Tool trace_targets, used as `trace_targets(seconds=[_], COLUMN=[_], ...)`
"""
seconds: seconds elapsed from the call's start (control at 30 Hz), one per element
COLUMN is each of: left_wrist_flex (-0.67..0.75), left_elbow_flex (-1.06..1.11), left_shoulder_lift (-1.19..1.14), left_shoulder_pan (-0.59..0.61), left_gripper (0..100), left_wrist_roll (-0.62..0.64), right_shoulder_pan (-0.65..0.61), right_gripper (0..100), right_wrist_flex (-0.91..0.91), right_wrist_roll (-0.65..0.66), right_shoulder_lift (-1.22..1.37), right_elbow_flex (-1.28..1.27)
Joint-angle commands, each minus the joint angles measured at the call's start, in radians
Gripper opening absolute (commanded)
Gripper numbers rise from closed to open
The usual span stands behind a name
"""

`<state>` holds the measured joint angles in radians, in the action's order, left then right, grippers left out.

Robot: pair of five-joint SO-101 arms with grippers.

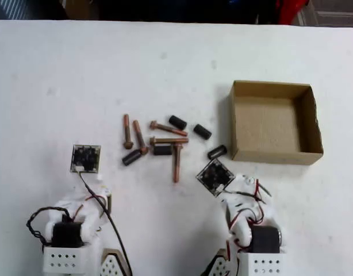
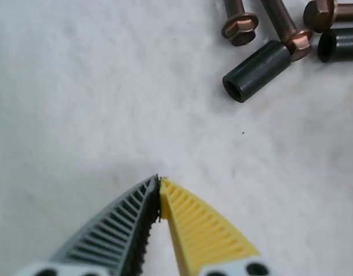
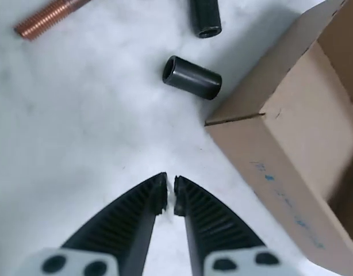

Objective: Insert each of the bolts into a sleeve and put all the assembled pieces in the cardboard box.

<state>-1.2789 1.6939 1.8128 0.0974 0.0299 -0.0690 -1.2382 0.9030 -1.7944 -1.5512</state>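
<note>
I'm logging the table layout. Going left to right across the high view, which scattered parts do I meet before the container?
leftmost bolt → far sleeve → sleeve by the box corner → cardboard box

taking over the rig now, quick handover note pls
Left gripper: shut, empty, over bare table near the leftmost sleeve.
Right gripper: shut, empty, by the cardboard box's near corner, a sleeve just ahead.
Things: five bolts and five sleeves loose in a cluster left of the box.
Done: nothing; box empty, no bolt in a sleeve.
To do: all five assemblies, then box them.
</note>
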Motion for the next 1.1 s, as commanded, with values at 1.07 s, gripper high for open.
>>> trace_targets(seconds=[1.07], left_wrist_flex=[-0.006], left_elbow_flex=[-0.002], left_shoulder_lift=[0.007], left_shoulder_pan=[-0.007], left_gripper=[2], left_wrist_roll=[-0.009], right_shoulder_pan=[-0.163], right_gripper=[3.0], right_wrist_flex=[0.002], right_wrist_roll=[-0.072], right_shoulder_lift=[1.403], right_elbow_flex=[1.162])
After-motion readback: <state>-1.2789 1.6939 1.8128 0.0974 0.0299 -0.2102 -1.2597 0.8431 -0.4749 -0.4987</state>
